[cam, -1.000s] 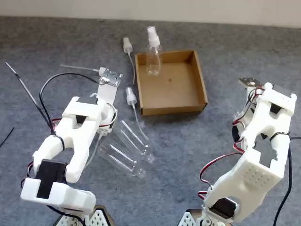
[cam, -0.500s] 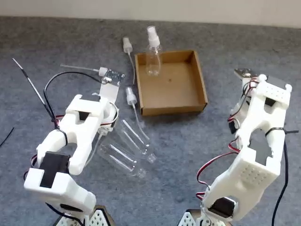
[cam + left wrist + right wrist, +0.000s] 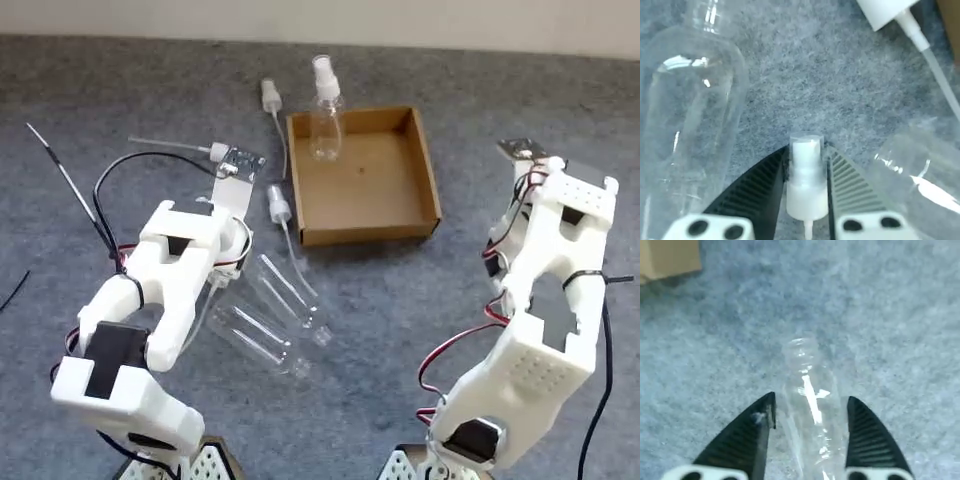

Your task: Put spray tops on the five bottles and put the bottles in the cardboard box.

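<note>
With my left hand (image 3: 806, 152) clamped on a spray top (image 3: 807, 192) at eight o'clock from the box (image 3: 428, 165) and my right hand (image 3: 810, 397) closing on an open bottle (image 3: 812, 385) at three o'clock, I judge capping is the step in hand, and next the tube must meet the neck.

soft even light, faint shadows; wrist views blurred close-up

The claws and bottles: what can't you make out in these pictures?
Left gripper and its spray top: under the arm in the high view.
Its tube: cut by the left wrist view's edge.
Bottle at the right gripper: base cut by the right wrist view's edge.
Loose bottles: clear, overlapping; count unsure, high view.
</note>
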Robot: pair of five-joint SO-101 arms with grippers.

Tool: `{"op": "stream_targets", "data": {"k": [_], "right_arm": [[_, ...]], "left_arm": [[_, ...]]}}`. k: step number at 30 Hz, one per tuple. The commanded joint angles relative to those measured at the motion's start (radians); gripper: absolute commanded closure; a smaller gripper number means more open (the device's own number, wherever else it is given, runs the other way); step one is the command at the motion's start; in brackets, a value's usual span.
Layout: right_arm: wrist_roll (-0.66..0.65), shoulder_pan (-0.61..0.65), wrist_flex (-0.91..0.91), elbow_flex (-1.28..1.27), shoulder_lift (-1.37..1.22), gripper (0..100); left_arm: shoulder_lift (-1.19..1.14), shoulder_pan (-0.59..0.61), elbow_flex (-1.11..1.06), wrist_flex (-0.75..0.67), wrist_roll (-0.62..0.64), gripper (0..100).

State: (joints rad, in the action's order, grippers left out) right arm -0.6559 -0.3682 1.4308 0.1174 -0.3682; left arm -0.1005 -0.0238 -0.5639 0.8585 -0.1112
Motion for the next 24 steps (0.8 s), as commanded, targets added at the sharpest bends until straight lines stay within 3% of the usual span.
{"op": "stream_targets", "data": {"k": [1,4,11,24], "right_arm": [[0.000,-0.031,0.002,0.044,0.005,92.4],[0.000,-0.036,0.012,0.044,0.005,91.3],[-0.103,-0.044,0.074,0.041,0.005,74.1],[-0.114,-0.048,0.007,-0.054,-0.041,74.2]], "left_arm": [[-0.005,-0.007,0.019,-0.012,0.011,98],[-0.005,-0.007,0.019,-0.012,0.011,98],[-0.005,-0.007,0.019,-0.012,0.011,98],[-0.005,-0.007,0.019,-0.012,0.011,98]]}}
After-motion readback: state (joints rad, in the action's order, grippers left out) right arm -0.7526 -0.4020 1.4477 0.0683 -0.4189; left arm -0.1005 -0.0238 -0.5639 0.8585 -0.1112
